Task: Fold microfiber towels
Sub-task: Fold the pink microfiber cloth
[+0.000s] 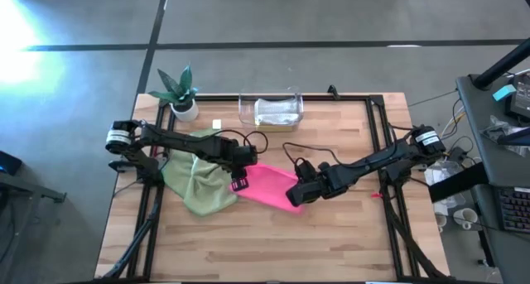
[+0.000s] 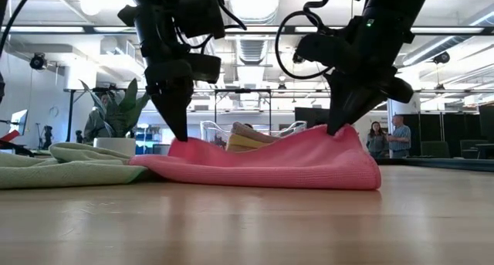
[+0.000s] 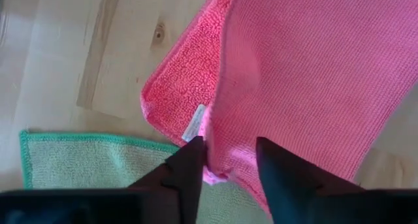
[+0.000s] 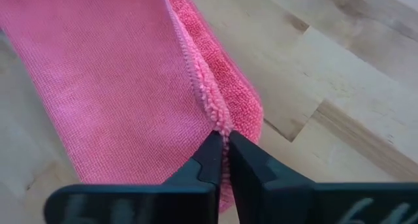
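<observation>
A hot pink towel (image 1: 265,185) lies folded over at the table's middle, its left end overlapping a sage green towel (image 1: 195,185) lying rumpled on the table. My left gripper (image 3: 228,149) stands open over the pink towel's left corner, a finger on either side of it. At the towel's right end my right gripper (image 4: 225,138) is shut on the towel. In the low view the pink towel (image 2: 270,161) rises to a peak at each gripper and sags between. My left gripper comes from above, pointing steeply down, and its open fingers straddle the pink towel's left corner (image 3: 212,155). One finger (image 3: 189,165) lies against the edge by the white tag; whether the other touches I cannot tell. My right gripper pinches the towel's right corner (image 4: 219,123) between its two fingertips, where the fleecy edges of two layers meet. The fingers slant down from the table's right. That corner (image 2: 345,132) is drawn up a little; so is the left corner.
A clear plastic bin (image 1: 271,110) with folded towels stands at the table's far edge, a potted plant (image 1: 180,92) to its left. Bare wood lies in front of the towels toward the near edge. People stand far off in the room behind.
</observation>
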Motion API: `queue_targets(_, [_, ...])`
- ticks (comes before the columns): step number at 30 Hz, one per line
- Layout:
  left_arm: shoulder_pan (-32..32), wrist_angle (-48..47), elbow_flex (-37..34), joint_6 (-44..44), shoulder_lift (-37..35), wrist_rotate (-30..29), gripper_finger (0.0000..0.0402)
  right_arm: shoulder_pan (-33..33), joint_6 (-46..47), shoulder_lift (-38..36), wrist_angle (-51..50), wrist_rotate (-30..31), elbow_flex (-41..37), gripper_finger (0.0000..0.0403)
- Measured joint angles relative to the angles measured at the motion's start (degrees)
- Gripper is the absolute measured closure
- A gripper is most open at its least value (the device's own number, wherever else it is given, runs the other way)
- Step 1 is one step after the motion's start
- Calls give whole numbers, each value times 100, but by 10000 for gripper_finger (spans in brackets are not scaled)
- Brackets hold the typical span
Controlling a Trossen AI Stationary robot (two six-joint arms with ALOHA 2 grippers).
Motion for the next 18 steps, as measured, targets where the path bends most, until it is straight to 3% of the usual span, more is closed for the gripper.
queue_targets(6, [28,-140,40,403,-76,6,243,-29,381,0,-20,-2,0,341])
queue_targets(14, [28,-338,254,1308,-379,-67,241,-129,540,-124,-654,-114,120,268])
queue_targets(18, [28,-177,246,1499,-407,-80,241,-75,488,-313,-382,-328,125,254])
